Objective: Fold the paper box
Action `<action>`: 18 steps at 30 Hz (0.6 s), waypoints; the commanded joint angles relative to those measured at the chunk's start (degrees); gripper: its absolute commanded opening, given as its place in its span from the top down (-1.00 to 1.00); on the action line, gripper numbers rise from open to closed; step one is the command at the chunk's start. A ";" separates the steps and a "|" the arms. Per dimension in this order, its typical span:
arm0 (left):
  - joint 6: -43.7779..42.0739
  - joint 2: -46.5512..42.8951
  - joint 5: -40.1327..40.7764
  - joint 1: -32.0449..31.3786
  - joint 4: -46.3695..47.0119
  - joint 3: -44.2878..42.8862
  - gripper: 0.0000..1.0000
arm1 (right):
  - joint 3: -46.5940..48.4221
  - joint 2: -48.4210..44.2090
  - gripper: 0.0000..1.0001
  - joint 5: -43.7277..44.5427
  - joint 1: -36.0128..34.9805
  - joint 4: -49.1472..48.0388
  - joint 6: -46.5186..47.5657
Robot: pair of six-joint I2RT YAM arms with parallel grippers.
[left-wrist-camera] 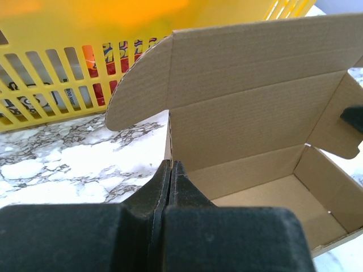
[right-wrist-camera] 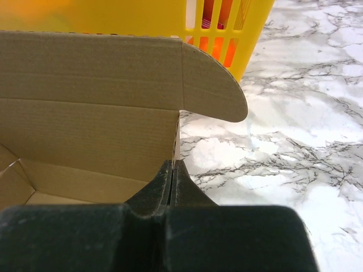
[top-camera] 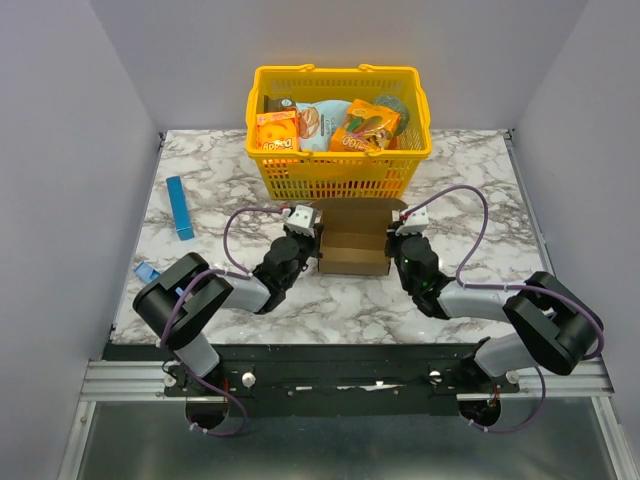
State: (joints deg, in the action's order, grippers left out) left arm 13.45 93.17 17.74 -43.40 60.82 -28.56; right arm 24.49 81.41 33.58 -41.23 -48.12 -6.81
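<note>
Sitting open-topped at the middle of the marble-veined worktop (top-camera: 470,190), the paper box (top-camera: 353,245) is found just in front of the slatted yellow plastic basket (top-camera: 340,165) at the far edge. From above, the box is flanked at its left end by the left gripper (top-camera: 316,236) and at its right end by the right gripper (top-camera: 393,236). A slim blue box (top-camera: 180,207) near the left edge is shown only there. Fine corrugated ribbing, a raised lid and rounded ear flaps are revealed most clearly by the wrist views. Both pairs of black fingers are pressed together, tips at a side wall's edge. Whether cardboard is pinched cannot be told.
</note>
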 commanded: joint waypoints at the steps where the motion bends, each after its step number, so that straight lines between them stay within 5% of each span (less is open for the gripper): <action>1: 5.61 1.93 -2.00 -2.21 2.81 0.43 1.00 | -1.37 1.56 0.99 -0.28 -2.27 -0.22 -3.39; 18: 8.25 3.51 0.54 -5.91 4.04 5.08 1.00 | -3.22 1.12 0.99 0.78 -3.42 2.94 -8.13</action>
State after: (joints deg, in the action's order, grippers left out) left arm 18.02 94.87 21.39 -46.39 66.65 -25.96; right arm 23.27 81.45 37.43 -42.70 -48.49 -10.31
